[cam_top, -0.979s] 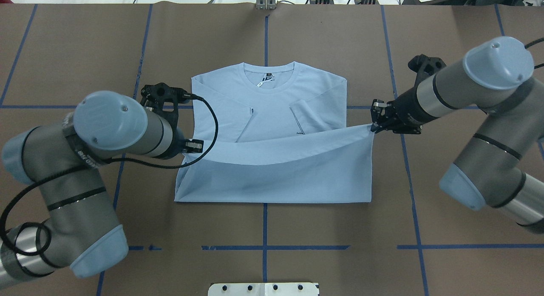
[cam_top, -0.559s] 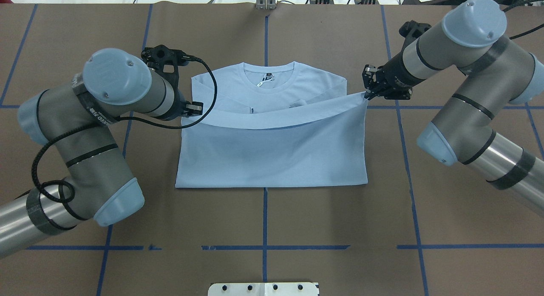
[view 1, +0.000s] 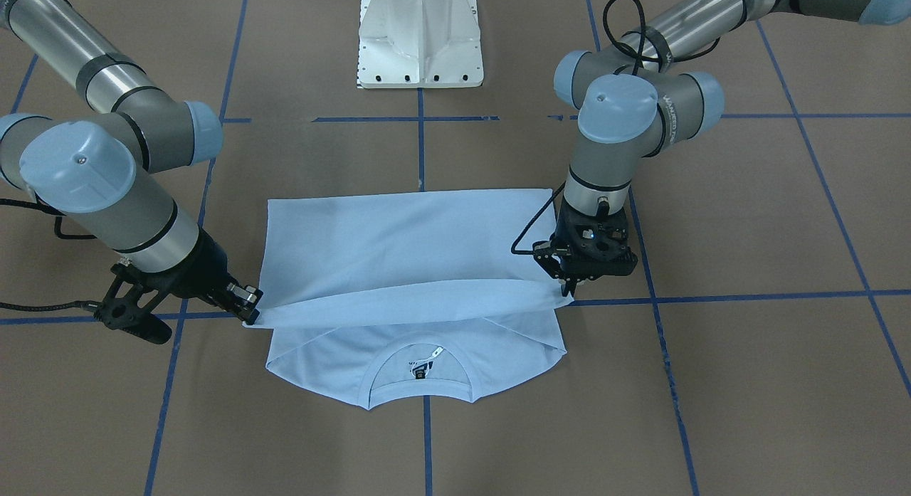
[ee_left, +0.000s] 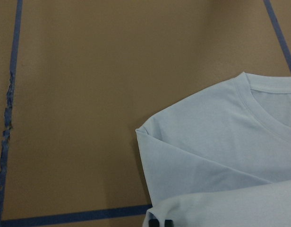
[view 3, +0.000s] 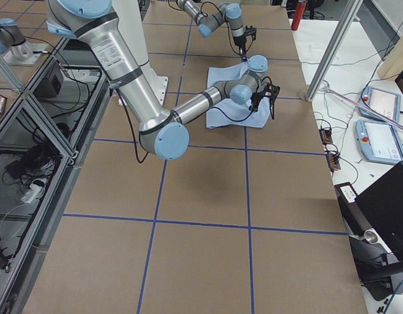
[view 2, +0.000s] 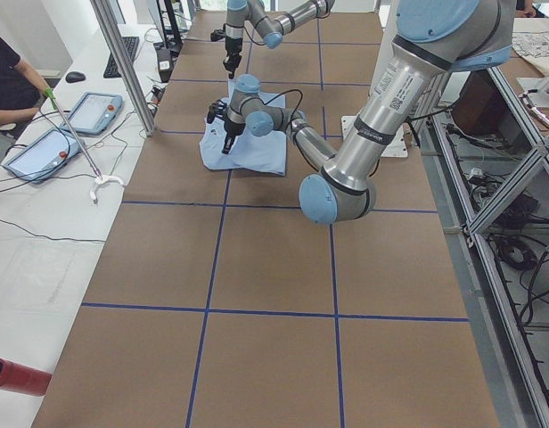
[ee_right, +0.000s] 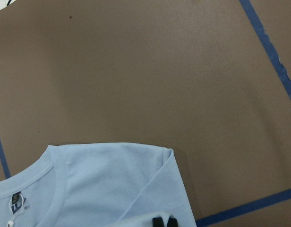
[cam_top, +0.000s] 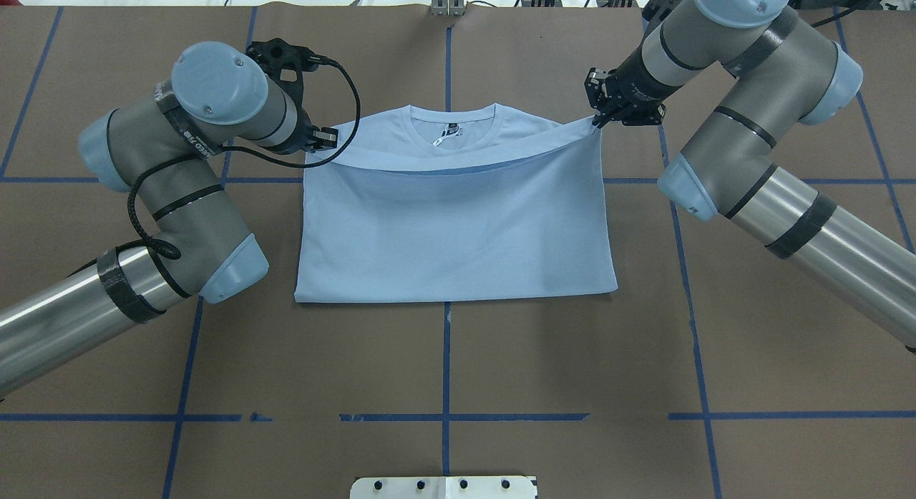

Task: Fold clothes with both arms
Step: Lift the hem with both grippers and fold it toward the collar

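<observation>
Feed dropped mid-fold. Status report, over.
Left gripper shut on T-shirt corner, right gripper same. Bottom edge held raised near collar, not laid down. No obstruction seen.

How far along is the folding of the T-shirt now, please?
Done: no sleeve sticks out at the sides of the T-shirt. In hand: the left gripper and right gripper each pinch a hem corner, held just short of the collar. Left: lay the hem down, release, perhaps fold again.
</observation>
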